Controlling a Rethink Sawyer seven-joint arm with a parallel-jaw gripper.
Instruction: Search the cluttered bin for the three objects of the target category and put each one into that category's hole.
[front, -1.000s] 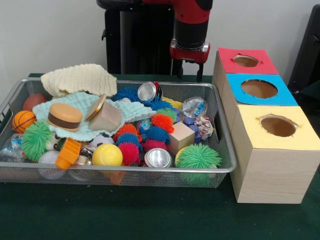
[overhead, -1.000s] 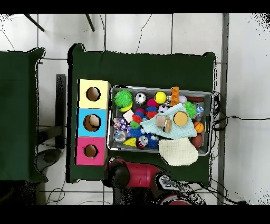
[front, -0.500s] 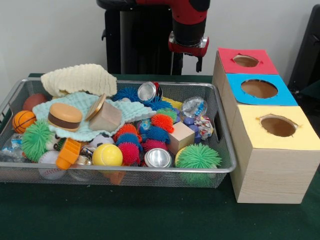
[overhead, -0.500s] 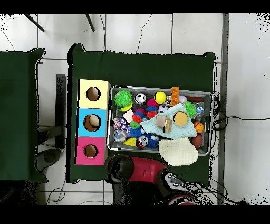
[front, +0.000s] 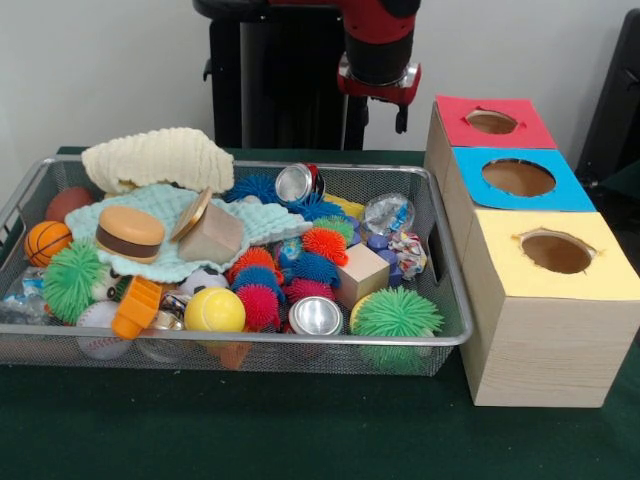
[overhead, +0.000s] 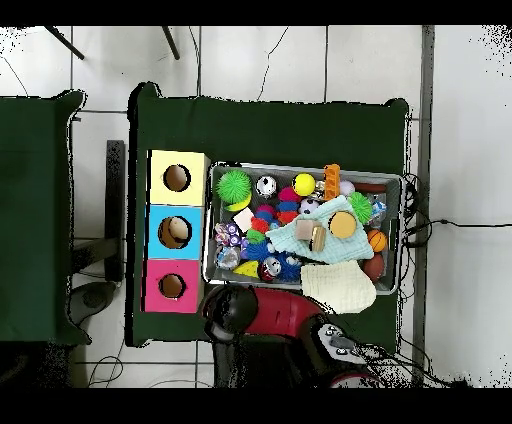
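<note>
A wire bin (front: 455, 335) (overhead: 398, 180) holds a heap of toys. In it lie two silver cans (front: 296, 182) (front: 315, 315), green spiky balls (front: 396, 313) (front: 71, 279), red, orange and blue spiky balls (front: 325, 243), wooden blocks (front: 362, 274) (front: 212, 235), a yellow ball (front: 214, 310) and a toy burger (front: 130, 232). Beside the bin stand three boxes with round holes, topped red (front: 492, 121), blue (front: 518, 177) and yellow (front: 556, 253). My gripper (front: 381, 125) hangs open and empty behind the bin's far rim, left of the red box. From overhead only part of the arm shows.
A cream cloth (front: 158, 156) drapes over the bin's far left corner, and a mint cloth (front: 165, 215) lies under the burger. A basketball (front: 46, 241), a baseball (front: 97, 325) and an orange plastic piece (front: 135, 305) crowd the left end. Green cloth covers the table (front: 300, 430).
The gripper has risen behind the bin, so its fingers show higher up. Overhead, the arm's head has shifted closer to the bin's edge. Nothing in the bin has moved.
</note>
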